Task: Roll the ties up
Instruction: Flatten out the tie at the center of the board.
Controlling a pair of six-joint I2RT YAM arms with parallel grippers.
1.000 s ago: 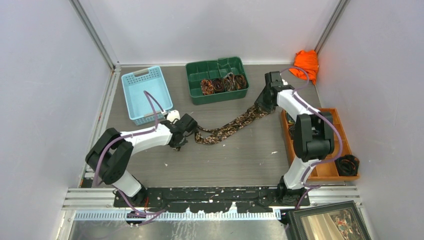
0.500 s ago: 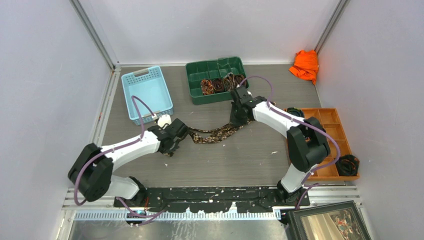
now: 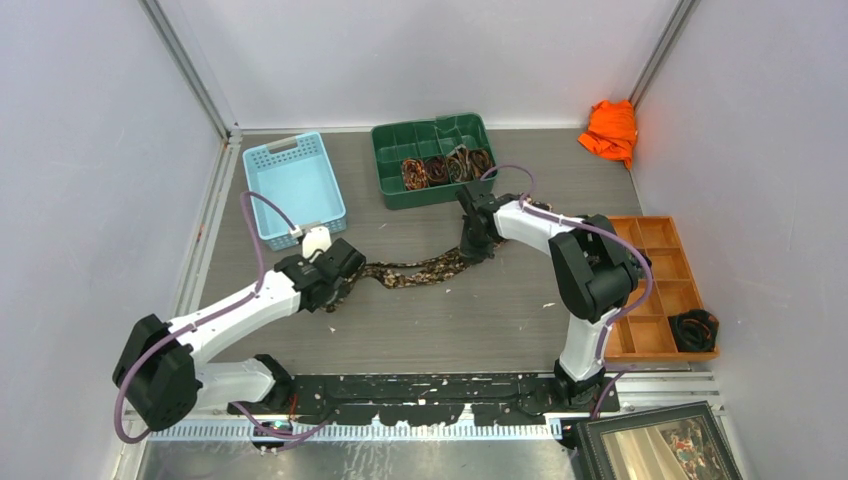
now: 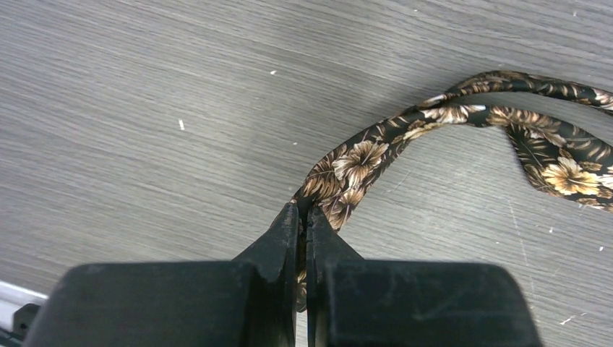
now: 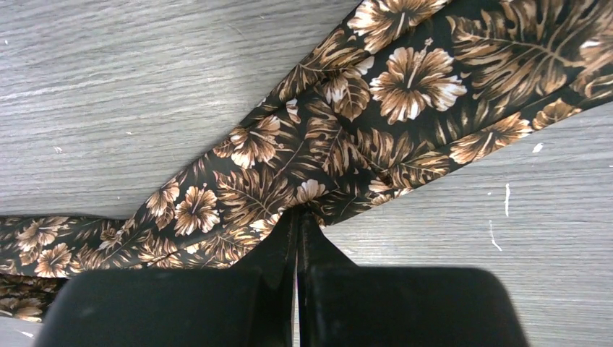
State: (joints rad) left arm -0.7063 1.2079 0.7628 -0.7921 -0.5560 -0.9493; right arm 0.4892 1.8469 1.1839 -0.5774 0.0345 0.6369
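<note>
A long tie (image 3: 415, 272) with brown flowers and leaves on black lies bunched across the middle of the table. My left gripper (image 3: 350, 273) is shut on its narrow left end; in the left wrist view the tie (image 4: 361, 155) runs up and right out of the pinched tips (image 4: 303, 211). My right gripper (image 3: 471, 250) is shut on the wide right part; in the right wrist view the edge of the tie (image 5: 347, 130) is nipped between its tips (image 5: 298, 217). Several rolled ties (image 3: 447, 165) sit in the green bin (image 3: 385, 192).
A light blue basket (image 3: 290, 185) stands at the back left. An orange cloth (image 3: 612, 128) lies in the back right corner. A wooden compartment tray (image 3: 660, 290) lines the right side, with a dark coil (image 3: 693, 328) at its near end. A picture frame (image 3: 660, 445) sits bottom right.
Both grippers have shut on the tie. The right gripper came left and nearer from the back right; the left arm drew back to the left. The tie has shifted left and bunched up.
</note>
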